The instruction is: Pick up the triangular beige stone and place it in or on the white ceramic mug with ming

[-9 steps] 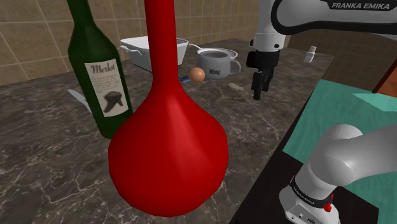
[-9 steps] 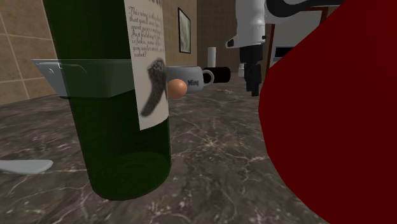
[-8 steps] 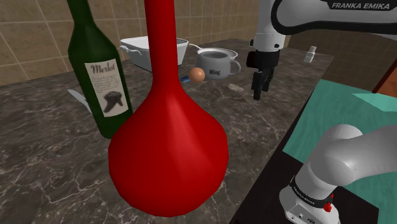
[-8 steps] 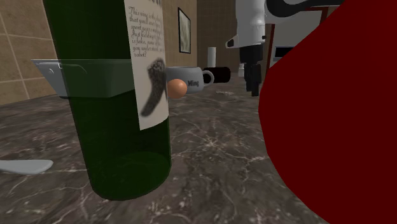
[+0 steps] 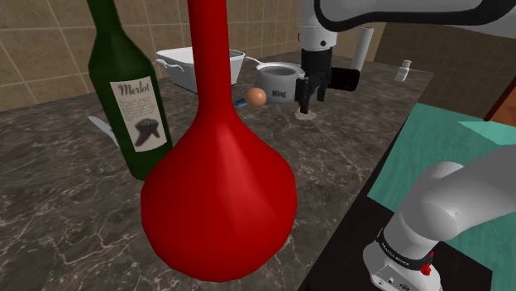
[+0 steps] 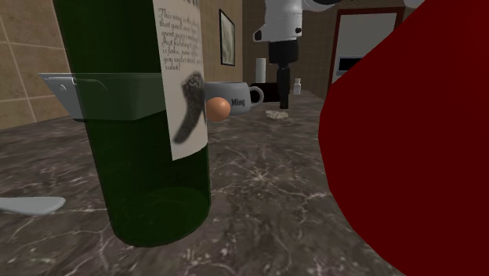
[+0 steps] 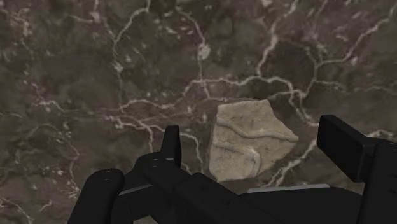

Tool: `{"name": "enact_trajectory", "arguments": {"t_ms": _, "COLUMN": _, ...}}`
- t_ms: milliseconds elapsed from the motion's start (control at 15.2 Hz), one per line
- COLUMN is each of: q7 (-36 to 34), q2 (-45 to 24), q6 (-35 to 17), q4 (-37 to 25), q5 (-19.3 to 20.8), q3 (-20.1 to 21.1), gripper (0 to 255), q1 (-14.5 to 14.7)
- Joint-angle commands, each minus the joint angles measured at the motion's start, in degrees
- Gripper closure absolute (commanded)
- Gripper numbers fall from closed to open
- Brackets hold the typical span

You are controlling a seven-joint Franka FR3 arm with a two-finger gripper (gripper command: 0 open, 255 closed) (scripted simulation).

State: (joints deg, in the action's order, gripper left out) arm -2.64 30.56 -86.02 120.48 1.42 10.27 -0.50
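The beige triangular stone (image 5: 307,116) (image 6: 276,114) lies flat on the dark marble counter, just in front of the white mug (image 5: 280,83) (image 6: 235,96) marked "Ming". My black gripper (image 5: 305,105) (image 6: 282,97) points straight down a short way above the stone. In the wrist view the stone (image 7: 245,142) lies below and between the fingers of the gripper (image 7: 254,137). The fingers stand apart, open, and neither touches it.
A brown egg (image 5: 257,97) sits beside the mug, and a white dish (image 5: 183,64) stands behind them. A green Merlot bottle (image 5: 131,91) and a big red vase (image 5: 217,182) stand close to the shoulder camera. A teal surface (image 5: 451,149) lies at the shoulder view's right.
The arm has swung toward the shoulder view's left, bringing the gripper from open counter to a spot over the stone, next to the mug. Nothing else moved.
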Motion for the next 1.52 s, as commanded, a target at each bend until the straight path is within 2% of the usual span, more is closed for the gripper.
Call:
{"name": "enact_trajectory", "arguments": {"t_ms": 0, "q7": -2.7, "q2": -3.2, "q6": 0.0, "q4": -3.8, "q5": 1.3, "q3": 2.0, "gripper": 0, "q1": -0.4}}
{"name": "enact_trajectory", "arguments": {"t_ms": 528, "q7": -2.5, "q2": -1.6, "q6": -5.6, "q4": 3.4, "q5": 1.2, "q3": 1.5, "gripper": 0, "q1": -0.3}}
{"name": "enact_trajectory", "arguments": {"t_ms": 990, "q7": -2.6, "q2": -1.6, "q6": -5.6, "q4": 3.4, "q5": 1.2, "q3": 1.5, "gripper": 0, "q1": -0.3}}
{"name": "enact_trajectory", "arguments": {"t_ms": 1056, "q7": -2.6, "q2": -1.6, "q6": -5.6, "q4": 3.4, "q5": 1.2, "q3": 1.5, "gripper": 255, "q1": -0.3}}
{"name": "enact_trajectory", "arguments": {"t_ms": 1452, "q7": -2.6, "q2": -1.6, "q6": -5.6, "q4": 3.4, "q5": 1.2, "q3": 1.5, "gripper": 255, "q1": -0.3}}
